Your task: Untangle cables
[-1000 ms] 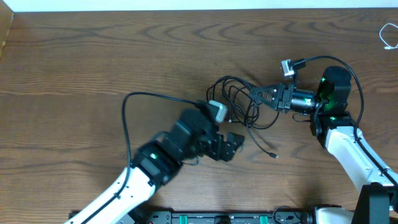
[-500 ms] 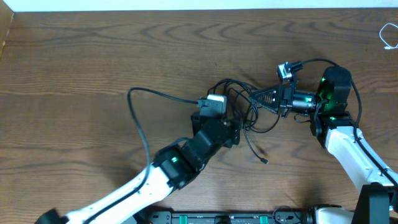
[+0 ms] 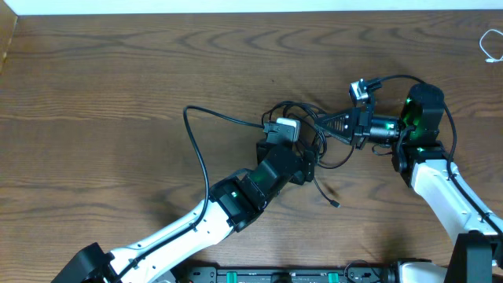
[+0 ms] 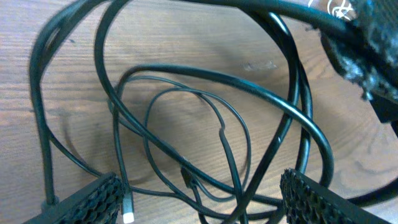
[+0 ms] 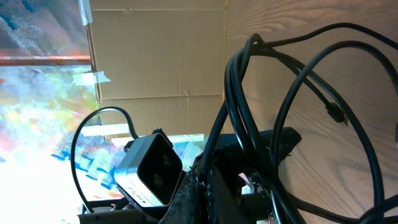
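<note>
black cables [image 3: 302,126] hang in one tangle just right of centre in the overhead view, loops overlapping above the bench [image 3: 102,86]; one strand trails down and right out of the knot to a loose plug [image 3: 335,204]; white cord [image 3: 489,45] lies alone at the far upper right edge, well apart from the tangle; right end effector [image 3: 322,119] comes in from the right of the frame, jaws fully closed, pinching strands at the right side of the tangle; right wrist view shows several black strands arching up off the bench from its tips; left end effector [image 3: 305,161] reaches in from lower left, over the lower side of the tangle, jaws spread wide, gripping nothing; left wrist view: fingertips [image 4: 99,198] at the lower corners, crossed loops lying between them, a small light-tipped plug [image 4: 127,214] just beside the tip at lower left; cannot tell if the tips touch the bench
</note>
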`<state>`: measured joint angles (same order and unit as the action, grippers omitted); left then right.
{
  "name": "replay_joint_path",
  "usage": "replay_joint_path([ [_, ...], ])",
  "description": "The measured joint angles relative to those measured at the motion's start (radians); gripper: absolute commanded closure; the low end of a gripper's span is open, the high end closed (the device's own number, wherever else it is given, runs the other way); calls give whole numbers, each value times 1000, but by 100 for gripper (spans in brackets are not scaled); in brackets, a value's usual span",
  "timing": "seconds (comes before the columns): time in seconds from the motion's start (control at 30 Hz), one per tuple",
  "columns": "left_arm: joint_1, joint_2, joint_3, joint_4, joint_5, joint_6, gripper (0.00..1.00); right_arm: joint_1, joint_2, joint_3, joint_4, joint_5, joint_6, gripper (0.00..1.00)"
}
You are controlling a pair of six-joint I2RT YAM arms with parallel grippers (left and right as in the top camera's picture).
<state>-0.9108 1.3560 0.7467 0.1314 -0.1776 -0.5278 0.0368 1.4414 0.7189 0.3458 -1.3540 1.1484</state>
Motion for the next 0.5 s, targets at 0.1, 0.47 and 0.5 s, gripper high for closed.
replay_joint_path([
  [0.1, 0, 0, 0, -1, 16, 0, 21, 0, 0, 0, 0, 0, 7, 99],
  [0.47, 0, 167, -2, 233, 30, -7, 35, 24, 0, 0, 0, -2, 55, 99],
  [0.5, 0, 174, -2, 246, 30, -8, 27, 26, 0, 0, 0, -2, 59, 99],
])
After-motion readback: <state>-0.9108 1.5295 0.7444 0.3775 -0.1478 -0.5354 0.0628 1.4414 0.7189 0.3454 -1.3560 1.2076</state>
